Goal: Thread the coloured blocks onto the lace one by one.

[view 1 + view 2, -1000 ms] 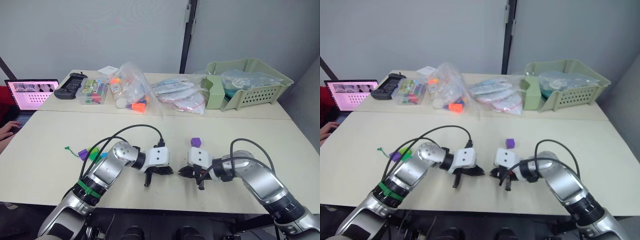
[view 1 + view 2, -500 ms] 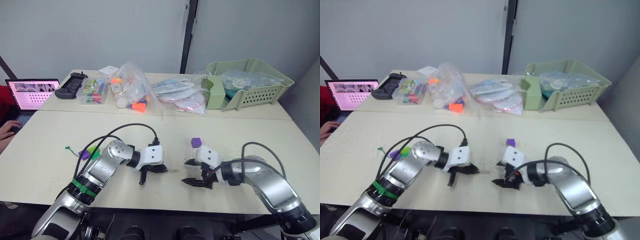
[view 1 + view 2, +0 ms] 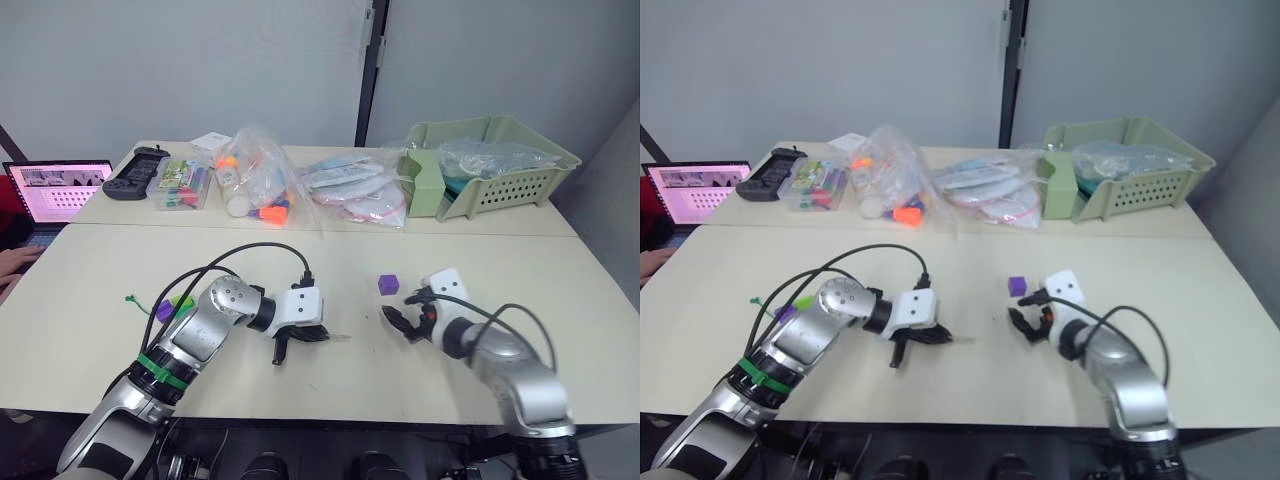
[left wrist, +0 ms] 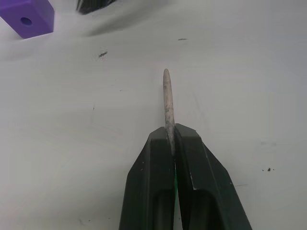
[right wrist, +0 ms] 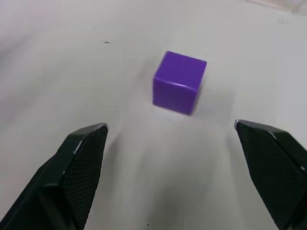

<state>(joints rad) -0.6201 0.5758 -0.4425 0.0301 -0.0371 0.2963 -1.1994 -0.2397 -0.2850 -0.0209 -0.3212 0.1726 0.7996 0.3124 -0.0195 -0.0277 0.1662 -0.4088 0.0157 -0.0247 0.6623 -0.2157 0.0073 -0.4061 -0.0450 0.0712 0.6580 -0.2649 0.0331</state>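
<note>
One purple block (image 3: 388,284) sat alone mid-table, just ahead of R gripper (image 3: 403,323); other blocks (image 3: 172,306) (purple + lime seen) lay bunched at table's L side behind L arm, partly hidden. L-side blocks already threaded, by the look of it.

L gripper (image 4: 169,143): fingers pinched shut on lace (image 4: 167,103) right behind its pale tip, tip poking out ahead, close over tabletop, aimed roughly toward purple block. Rest of cord trailed back out of sight; green end (image 3: 135,297) seen near L-side blocks, prob. same lace.

R gripper: jaws spread wide, empty, block centred between fingers (image 5: 76,163) in wrist view but not touching, still apart from it.

Handling, as judgement: block light, hard plastic, smooth faces, so likely to skate or twist if pinched off-centre. Best taken on two opposite flat sides, leaving holed faces free; hole seen on one face in L wrist view. Tip stiff enough to push through; cord behind limp, no pushing w/ that. Grip kept near tip = less wobble, but must be re-taken once tip emerges.

Risk: block nudged away on closing; hole axis misaligned w/ tip.
</note>
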